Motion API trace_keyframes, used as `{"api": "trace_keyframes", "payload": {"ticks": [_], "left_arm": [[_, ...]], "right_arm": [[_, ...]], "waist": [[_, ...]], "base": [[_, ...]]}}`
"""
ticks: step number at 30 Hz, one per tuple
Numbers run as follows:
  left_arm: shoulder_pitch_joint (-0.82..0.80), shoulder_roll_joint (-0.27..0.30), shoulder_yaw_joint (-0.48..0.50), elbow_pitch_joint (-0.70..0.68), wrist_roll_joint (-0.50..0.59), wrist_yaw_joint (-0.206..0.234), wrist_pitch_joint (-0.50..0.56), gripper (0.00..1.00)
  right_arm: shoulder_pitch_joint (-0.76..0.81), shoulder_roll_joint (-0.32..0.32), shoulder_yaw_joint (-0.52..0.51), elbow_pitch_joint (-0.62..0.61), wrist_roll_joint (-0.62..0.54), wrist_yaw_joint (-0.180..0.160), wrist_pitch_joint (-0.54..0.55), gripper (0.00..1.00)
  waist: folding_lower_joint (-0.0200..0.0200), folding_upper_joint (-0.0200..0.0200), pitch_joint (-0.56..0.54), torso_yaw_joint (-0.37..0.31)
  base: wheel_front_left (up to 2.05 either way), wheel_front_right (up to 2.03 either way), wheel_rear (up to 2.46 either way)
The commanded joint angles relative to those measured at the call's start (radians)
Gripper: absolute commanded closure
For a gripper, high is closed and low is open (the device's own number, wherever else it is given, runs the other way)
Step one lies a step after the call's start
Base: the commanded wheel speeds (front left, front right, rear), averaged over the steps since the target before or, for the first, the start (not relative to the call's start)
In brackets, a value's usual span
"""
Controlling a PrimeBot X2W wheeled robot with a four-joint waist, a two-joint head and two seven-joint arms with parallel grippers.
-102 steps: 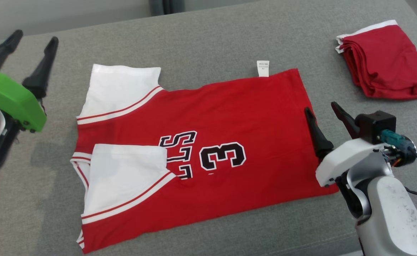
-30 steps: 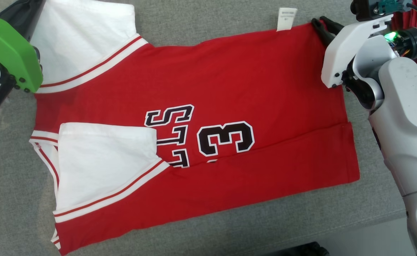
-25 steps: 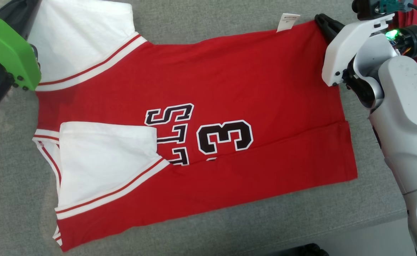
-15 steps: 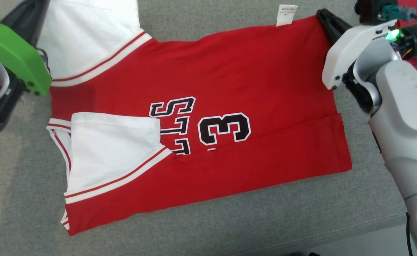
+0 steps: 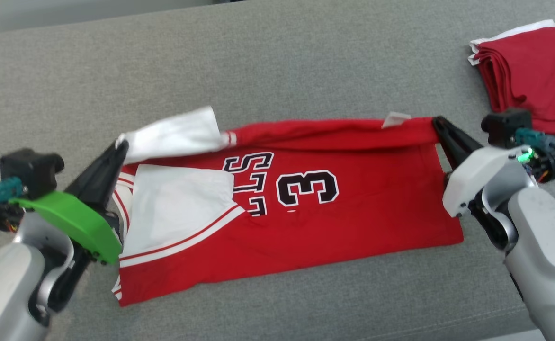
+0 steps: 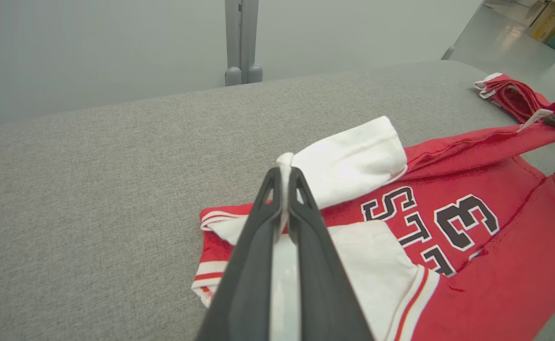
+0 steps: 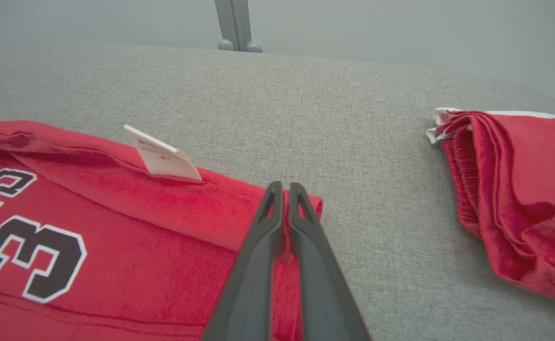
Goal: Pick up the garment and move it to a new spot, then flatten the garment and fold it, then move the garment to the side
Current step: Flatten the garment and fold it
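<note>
The garment is a red jersey with white sleeves and a black "3", lying on the grey cushion. Its far edge is lifted off the surface and stretched between my two grippers. My left gripper is shut on the white sleeve corner at the jersey's left end. My right gripper is shut on the red hem corner at the right end, near the white label. The near half of the garment still rests flat.
A second red garment lies folded at the far right of the cushion, also in the right wrist view. A grey post stands behind the cushion. Bare cushion stretches beyond the jersey.
Both grippers have raised the jersey's far edge and drawn it toward me over the lower part. The head camera has tilted up, bringing the folded red garment fully back into view.
</note>
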Motion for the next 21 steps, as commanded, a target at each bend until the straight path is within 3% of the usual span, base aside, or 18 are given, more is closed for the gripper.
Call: {"api": "trace_keyframes", "payload": {"ticks": [1, 7, 15, 16, 17, 18, 19, 20, 21], "left_arm": [[0.046, 0.004, -0.001, -0.015, -0.01, 0.017, -0.012, 1.0], [0.186, -0.014, -0.007, -0.04, -0.044, 0.059, -0.061, 1.0], [0.275, -0.051, -0.032, -0.003, -0.059, 0.065, -0.1, 1.0], [0.282, -0.058, -0.036, 0.005, -0.063, 0.064, -0.104, 1.0], [0.288, -0.065, -0.038, 0.013, -0.068, 0.064, -0.109, 1.0], [0.292, -0.073, -0.038, 0.024, -0.069, 0.065, -0.117, 1.0], [0.294, -0.079, -0.038, 0.031, -0.066, 0.067, -0.127, 0.81], [0.297, -0.086, -0.036, 0.041, -0.06, 0.074, -0.144, 0.36], [0.302, -0.093, -0.034, 0.049, -0.059, 0.078, -0.155, 0.0]], "right_arm": [[0.043, -0.005, -0.014, -0.019, -0.002, -0.001, -0.003, 1.0], [0.174, 0.022, -0.093, -0.083, -0.04, -0.001, 0.005, 1.0], [0.265, 0.072, -0.154, -0.114, -0.102, -0.001, 0.012, 1.0], [0.273, 0.079, -0.159, -0.114, -0.11, -0.001, 0.01, 0.94], [0.28, 0.084, -0.163, -0.113, -0.116, -0.001, 0.008, 0.78], [0.288, 0.093, -0.174, -0.111, -0.123, -0.001, 0.002, 0.55], [0.293, 0.098, -0.183, -0.111, -0.13, -0.001, -0.005, 0.0], [0.3, 0.107, -0.194, -0.111, -0.136, -0.001, -0.011, 0.0], [0.306, 0.116, -0.203, -0.111, -0.141, -0.001, -0.017, 0.0]], "waist": [[0.0, 0.0, -0.053, 0.026], [0.0, 0.0, -0.086, 0.027], [0.0, 0.0, -0.104, 0.024], [0.0, 0.0, -0.106, 0.024], [0.0, 0.0, -0.108, 0.024], [0.0, 0.0, -0.11, 0.023], [0.0, 0.0, -0.112, 0.022], [0.0, 0.0, -0.115, 0.022], [0.0, 0.0, -0.117, 0.022]], "base": [[0.0, 0.0, 0.0], [0.0, 0.0, 0.0], [0.0, 0.0, 0.0], [0.0, 0.0, 0.0], [0.0, 0.0, 0.0], [0.0, 0.0, 0.0], [0.0, 0.0, 0.0], [0.0, 0.0, 0.0], [0.0, 0.0, 0.0]]}}
